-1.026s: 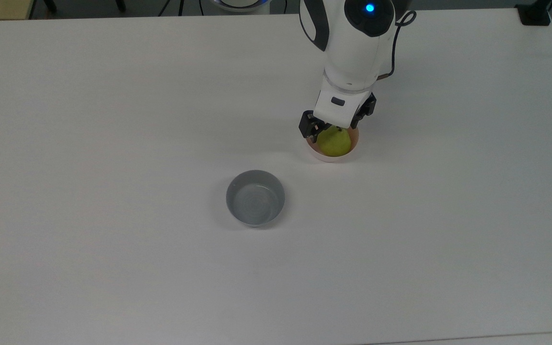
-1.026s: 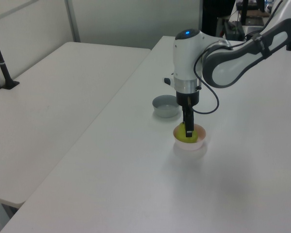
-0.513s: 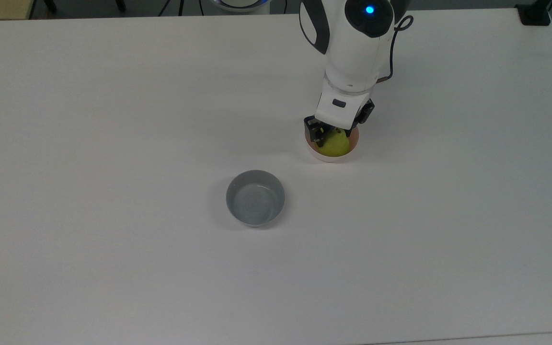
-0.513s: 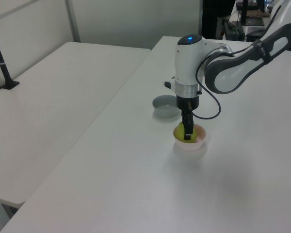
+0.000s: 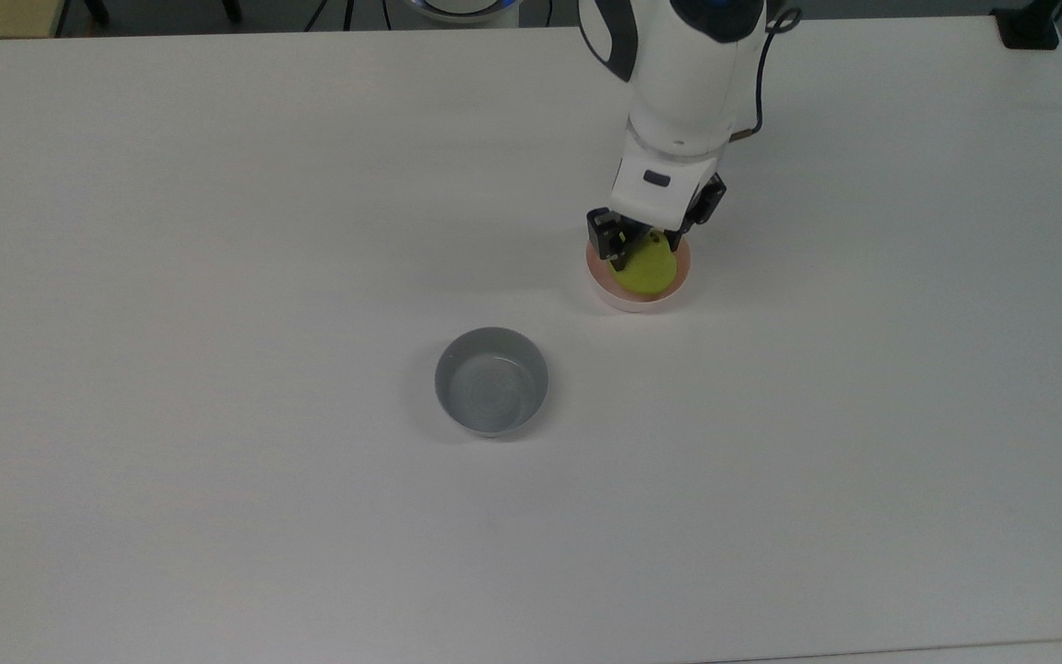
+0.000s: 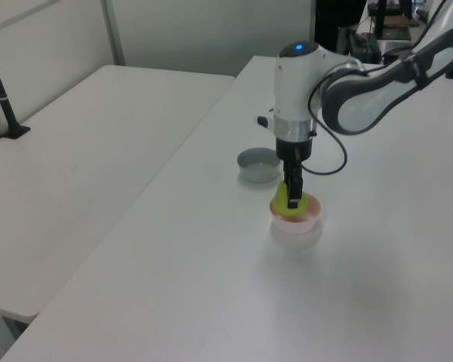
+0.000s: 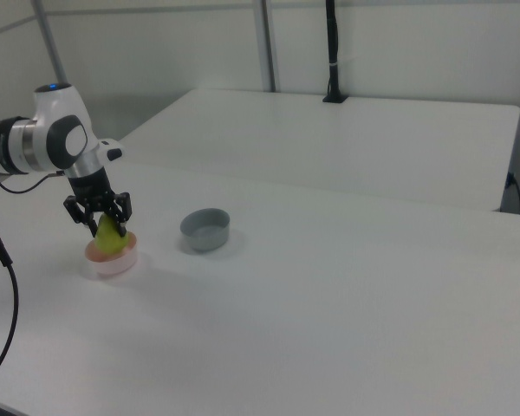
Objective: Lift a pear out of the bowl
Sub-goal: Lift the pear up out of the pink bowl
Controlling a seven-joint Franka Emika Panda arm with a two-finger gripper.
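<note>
Yellow-green pear [image 5: 646, 269] clamped between end effector [image 5: 645, 242] fingers, still in pink bowl [image 5: 607, 289]; grey bowl [image 5: 491, 380] apart

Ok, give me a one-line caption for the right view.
Gripper shut on the pear, lifting it from the pink bowl; grey bowl sits to the right view's right.

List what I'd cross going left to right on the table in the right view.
Pink bowl with the pear gripped in it by the gripper → grey bowl.
</note>
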